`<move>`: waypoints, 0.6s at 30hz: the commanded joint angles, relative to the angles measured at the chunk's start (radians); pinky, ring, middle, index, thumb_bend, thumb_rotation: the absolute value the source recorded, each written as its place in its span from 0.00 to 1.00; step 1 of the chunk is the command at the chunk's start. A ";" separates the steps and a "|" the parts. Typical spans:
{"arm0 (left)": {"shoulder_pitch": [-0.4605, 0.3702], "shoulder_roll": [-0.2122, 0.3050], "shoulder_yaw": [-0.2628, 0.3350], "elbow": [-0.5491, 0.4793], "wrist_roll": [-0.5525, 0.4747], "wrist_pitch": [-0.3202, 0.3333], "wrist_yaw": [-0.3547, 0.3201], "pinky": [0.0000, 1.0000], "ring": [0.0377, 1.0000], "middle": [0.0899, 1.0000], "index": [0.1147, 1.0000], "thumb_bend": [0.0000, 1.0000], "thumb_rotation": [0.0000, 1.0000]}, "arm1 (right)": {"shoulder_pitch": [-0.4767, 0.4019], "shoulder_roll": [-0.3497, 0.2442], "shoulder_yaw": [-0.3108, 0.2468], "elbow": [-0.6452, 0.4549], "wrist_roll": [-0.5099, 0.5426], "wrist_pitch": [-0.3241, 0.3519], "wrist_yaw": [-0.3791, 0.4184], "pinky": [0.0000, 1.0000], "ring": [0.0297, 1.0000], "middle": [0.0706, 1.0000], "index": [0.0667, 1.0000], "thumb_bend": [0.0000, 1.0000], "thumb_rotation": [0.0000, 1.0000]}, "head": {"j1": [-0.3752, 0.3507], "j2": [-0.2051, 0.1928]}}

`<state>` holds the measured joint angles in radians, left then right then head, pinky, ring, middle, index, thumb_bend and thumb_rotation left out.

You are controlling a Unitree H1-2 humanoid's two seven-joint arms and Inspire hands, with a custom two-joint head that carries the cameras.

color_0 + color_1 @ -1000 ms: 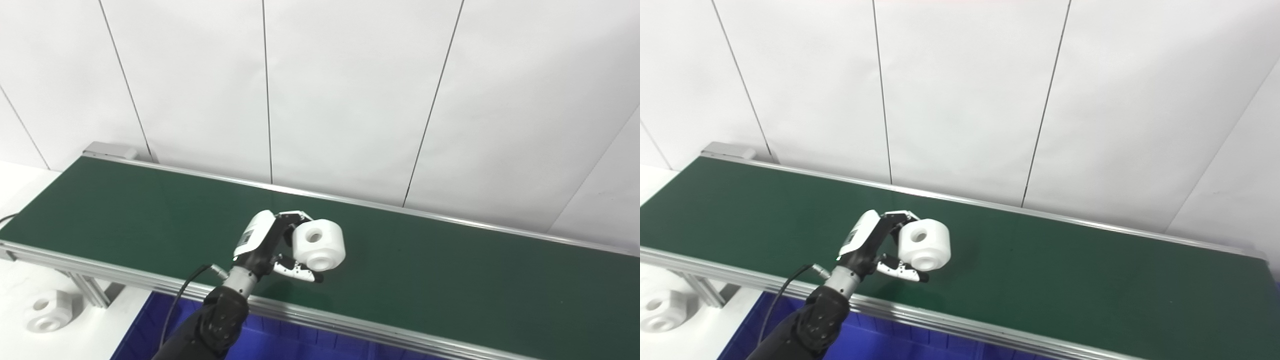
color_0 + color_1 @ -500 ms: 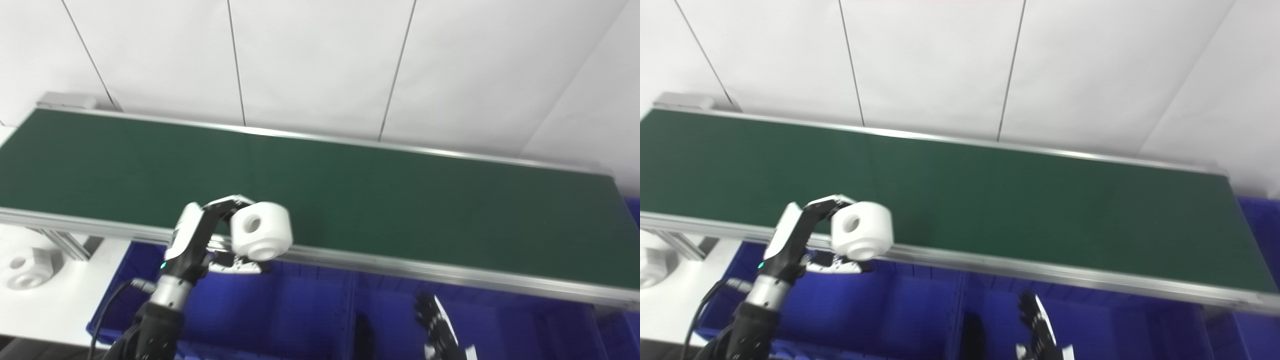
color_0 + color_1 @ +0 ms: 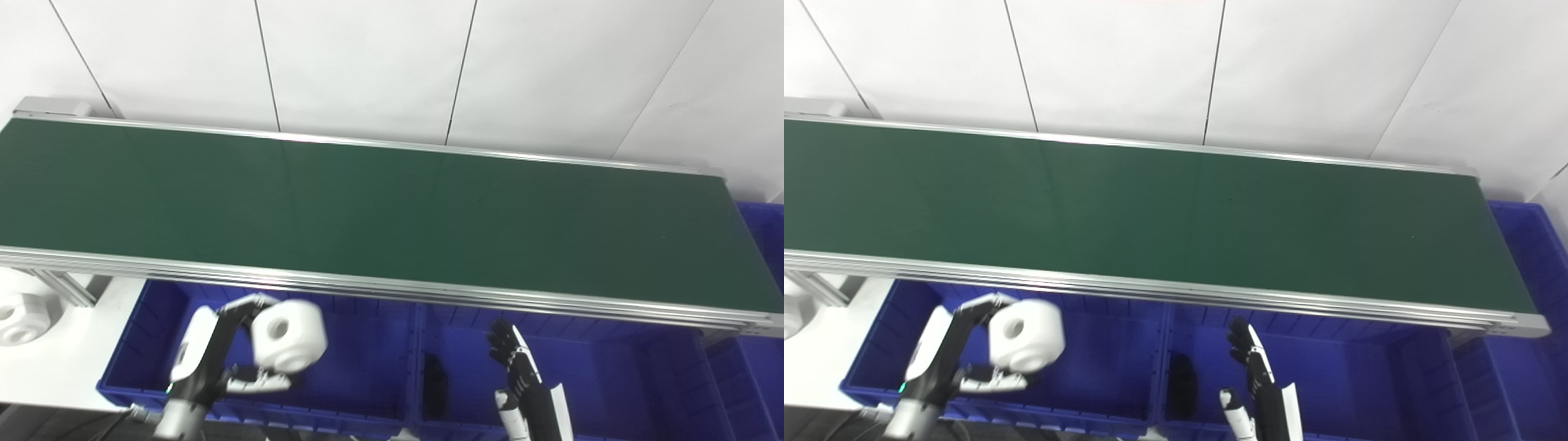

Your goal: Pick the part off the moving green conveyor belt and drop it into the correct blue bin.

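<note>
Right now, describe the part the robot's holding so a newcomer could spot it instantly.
Find the long green conveyor belt; just below its near rail sit blue bins. Over the leftmost one, the left hand grips a white cylindrical part with a round hole in its face. The similar white part lies loose on the white table, far left.

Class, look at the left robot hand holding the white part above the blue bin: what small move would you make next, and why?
Probably lower it a little, then open the fingers. The left robot hand grips the white cylindrical part, already off the green conveyor belt and hanging above the left blue bin. The right robot hand is open over the neighbouring bin.
</note>
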<state>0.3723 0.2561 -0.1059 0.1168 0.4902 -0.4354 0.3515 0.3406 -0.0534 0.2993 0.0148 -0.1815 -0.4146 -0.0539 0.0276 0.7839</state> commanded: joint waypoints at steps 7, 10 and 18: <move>-0.032 -0.025 0.034 0.088 -0.016 0.008 0.039 0.34 0.41 0.45 0.48 0.47 0.00 | -0.015 0.000 0.022 -0.020 0.013 -0.055 0.002 0.90 0.92 0.93 0.95 0.71 0.94 | 0.003 -0.018; -0.045 -0.059 0.058 0.104 -0.026 0.075 0.033 0.44 0.52 0.46 0.44 0.50 0.00 | -0.014 -0.001 0.026 -0.018 0.024 -0.054 0.006 0.90 0.92 0.93 0.95 0.70 0.92 | 0.003 -0.032; -0.097 -0.098 0.062 0.144 -0.050 0.183 -0.035 0.77 0.84 0.86 0.82 0.61 0.41 | -0.015 -0.013 0.044 -0.013 0.023 -0.055 -0.015 0.89 0.92 0.93 0.95 0.67 0.92 | 0.005 -0.056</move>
<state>0.2947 0.1480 -0.0476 0.2683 0.4517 -0.2518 0.3197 0.3302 -0.0689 0.3359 0.0200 -0.1647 -0.4146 -0.0574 0.0322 0.7271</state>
